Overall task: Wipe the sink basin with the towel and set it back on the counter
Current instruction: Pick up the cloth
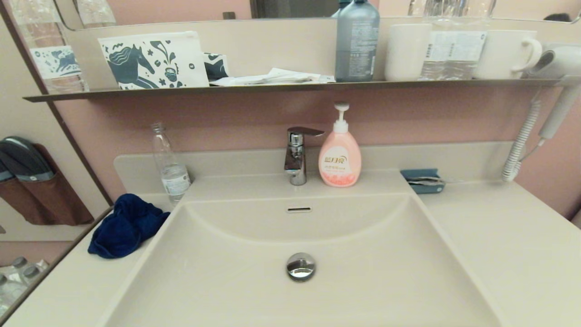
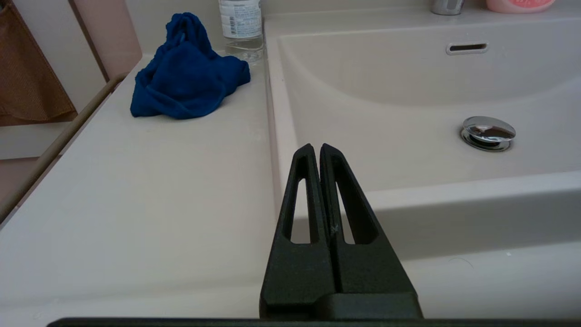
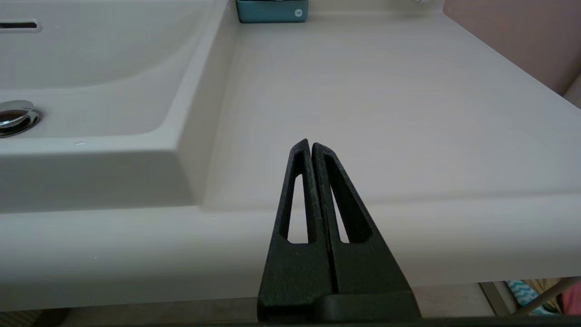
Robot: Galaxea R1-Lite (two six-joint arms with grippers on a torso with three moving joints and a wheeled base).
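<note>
A crumpled dark blue towel lies on the cream counter left of the sink basin. The basin is wide and shallow, with a chrome drain plug and a slot overflow. Neither arm shows in the head view. My left gripper is shut and empty, low at the counter's front edge, near the basin's front left corner and well short of the towel. My right gripper is shut and empty, parked at the front edge of the counter right of the basin.
A clear water bottle stands just behind the towel. The chrome faucet and a pink soap dispenser stand behind the basin, a teal tray at the back right. A dark shelf above carries mugs, bottles and a pouch.
</note>
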